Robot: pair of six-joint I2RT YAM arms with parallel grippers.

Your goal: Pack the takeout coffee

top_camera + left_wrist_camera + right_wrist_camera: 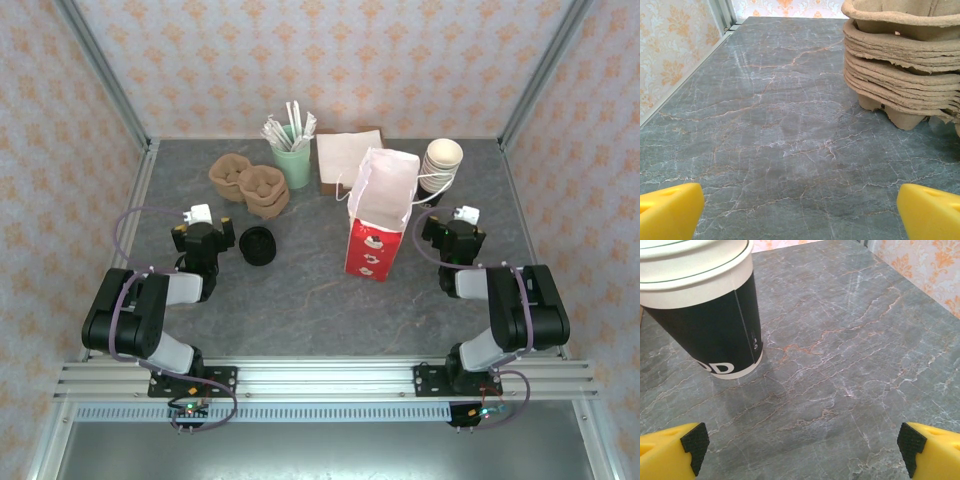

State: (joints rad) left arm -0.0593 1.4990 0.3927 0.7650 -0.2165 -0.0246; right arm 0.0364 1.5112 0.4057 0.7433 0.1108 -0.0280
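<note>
A short stack of round black cup lids stands on the grey marble table (pixel 310 300) left of centre. My left gripper (pixel 203 232) sits just to its left, open with nothing between its yellow fingers (pixel 670 212); in the left wrist view the left gripper (pixel 800 212) hangs over bare table. The red-and-white paper bag (pixel 378 215) stands upright and open at centre right. Right of the bag, my right gripper (pixel 455 232) is open and holds nothing; in the right wrist view the right gripper (pixel 802 450) is over bare table.
A stack of brown pulp cup carriers (pixel 250 185) (pixel 902 60) lies at the back left. A green cup of stirrers (pixel 292 150) and white napkins (pixel 348 155) are behind the bag. A stack of cream-rimmed cups (pixel 441 165) (pixel 705 315) stands at the back right. Frame posts edge the table.
</note>
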